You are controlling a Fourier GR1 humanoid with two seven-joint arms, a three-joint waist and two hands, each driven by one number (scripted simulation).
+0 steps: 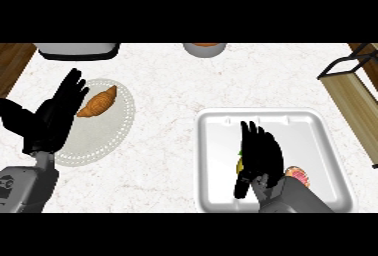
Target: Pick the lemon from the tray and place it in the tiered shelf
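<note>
White tray [325,120] sits on the marble counter [221,80], and the right robot hand [257,155] is parked right over the middle of it, fingers stretched out fairly straight and pointing away from the robot, not curled round anything as far as I can see. The lemon [240,163] is only a sliver of yellow-green peeking out at the hand's left edge, so it's in the tray, mostly hidden under the palm. Something pink, a donut maybe [299,175], lies just beside the wrist on the other side. The left robot hand [59,107] rests open, fingers up, over by the plate [118,135] with the croissant [98,102]. The tiered shelf [353,90] is off at the right edge, just beside the tray. What worries me: with the lemon off to one side of the palm instead of centred, closing the fingers could squirt it sideways and send it rolling around the tray. The forearm could also nudge the pink thing when it lifts. At least the carry to the shelf is a short one.
</note>
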